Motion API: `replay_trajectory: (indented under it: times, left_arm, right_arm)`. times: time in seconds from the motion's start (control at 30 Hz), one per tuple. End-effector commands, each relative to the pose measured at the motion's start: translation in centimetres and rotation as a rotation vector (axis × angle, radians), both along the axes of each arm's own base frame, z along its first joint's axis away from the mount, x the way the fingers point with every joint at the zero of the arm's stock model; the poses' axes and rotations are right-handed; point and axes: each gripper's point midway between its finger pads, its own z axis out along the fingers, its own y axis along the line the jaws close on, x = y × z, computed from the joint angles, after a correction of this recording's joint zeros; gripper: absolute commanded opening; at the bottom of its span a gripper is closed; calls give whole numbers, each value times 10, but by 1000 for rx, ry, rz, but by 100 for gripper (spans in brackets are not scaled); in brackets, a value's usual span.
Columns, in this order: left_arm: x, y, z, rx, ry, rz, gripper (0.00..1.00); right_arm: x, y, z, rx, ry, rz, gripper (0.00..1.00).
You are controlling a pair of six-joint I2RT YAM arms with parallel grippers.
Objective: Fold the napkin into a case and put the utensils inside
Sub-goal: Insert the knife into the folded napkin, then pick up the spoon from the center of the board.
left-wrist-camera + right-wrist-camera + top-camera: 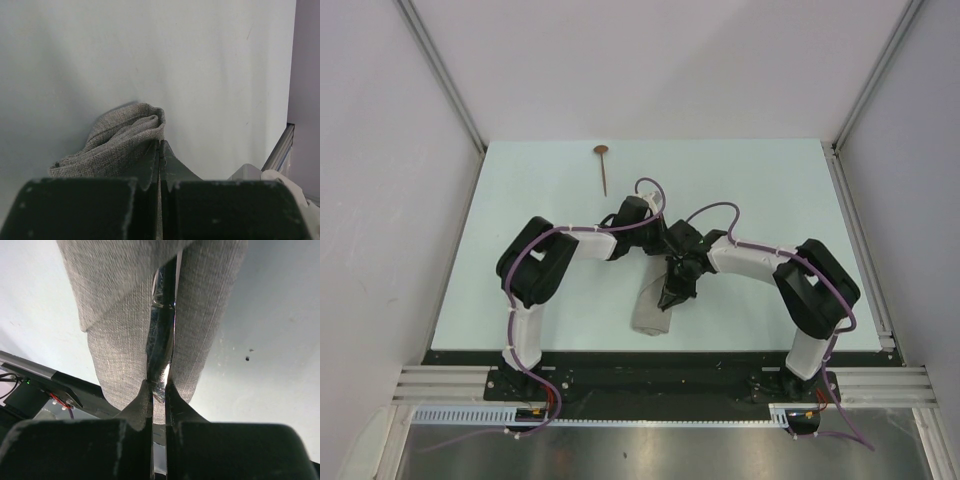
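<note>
Both arms bend inward, elbows out, meeting over the table [770, 200]. The right gripper [159, 388] pinches the knife [161, 347], which sits between folds of the napkin [651, 312]. The left gripper [160, 146] is closed tight, its tips at the napkin's edge. The spoon [604, 170] lies far back.

You have a pale blue-green table top [770, 190] under the right gripper [671, 300]. Plain pale walls [650, 60] stand far past it and on both sides of it. Silver metal rails [865, 250] run along the table's edge, out to its right. Back behind the gripper lies a shiny metal sheet [660, 455], maybe a bench top. The light is soft and even.
</note>
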Motion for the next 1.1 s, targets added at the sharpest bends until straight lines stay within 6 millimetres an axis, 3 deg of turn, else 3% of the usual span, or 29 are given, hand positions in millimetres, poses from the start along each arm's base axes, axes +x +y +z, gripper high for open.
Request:
replay_trajectory:
  times: [0.0, 0.07, 0.1, 0.2, 0.33, 0.47, 0.53, 0.57, 0.6, 0.7, 0.77, 0.8, 0.83, 0.87, 0.9, 0.93, 0.97, 1.03, 1.07]
  left_arm:
    - [-7, -9, 3, -36, 21, -26, 0]
    - [-7, -8, 5, -38, 21, -25, 0]
    - [-7, -8, 5, -36, 22, -23, 0]
    - [-7, -10, 14, -54, 17, -30, 0]
    - [-4, -10, 23, -47, 26, -30, 1]
    - [0, -6, 41, -44, 5, -26, 16]
    - [5, -2, 60, -53, -18, -21, 24]
    - [5, 1, 65, -47, -13, -28, 34]
    - [9, 8, 81, -54, -41, -14, 39]
    - [28, 41, 99, 17, -83, 62, 62]
    - [46, 64, 107, 90, -121, 115, 69]
    - [68, 89, 108, 154, -152, 202, 70]
    - [72, 105, 93, 246, -122, 212, 70]
    - [82, 118, 92, 300, -124, 241, 68]
    - [112, 139, 109, 377, -187, 341, 65]
    - [118, 154, 92, 480, -170, 342, 62]
    - [138, 162, 107, 522, -221, 389, 57]
    - [158, 188, 106, 646, -259, 456, 56]
    - [170, 190, 102, 660, -261, 471, 54]
  right_arm:
    - [21, 7, 8, 18, -54, -3, 0]
    - [20, 10, 14, 34, -62, 5, 8]
    - [20, 10, 15, 40, -60, 3, 19]
    - [19, 10, 21, 49, -60, 4, 36]
    - [15, 10, 36, 77, -72, 16, 46]
    - [10, -1, 62, 94, -118, 32, 51]
    - [7, -15, 68, 73, -147, 42, 52]
    - [8, -22, 75, 69, -176, 44, 53]
    - [11, -31, 89, 76, -240, 53, 56]
    - [17, -57, 102, 37, -367, 81, 62]
    - [29, -76, 97, -15, -416, 55, 64]
    - [33, -79, 98, -19, -438, 58, 65]
    - [39, -84, 98, -28, -459, 61, 65]
    - [41, -86, 99, -30, -469, 64, 65]
    - [44, -86, 102, -19, -484, 70, 65]
    - [45, -84, 106, -2, -511, 96, 66]
    - [47, -84, 109, 3, -528, 103, 66]
    - [51, -82, 117, 28, -559, 118, 66]
    - [57, -87, 116, 22, -570, 113, 68]
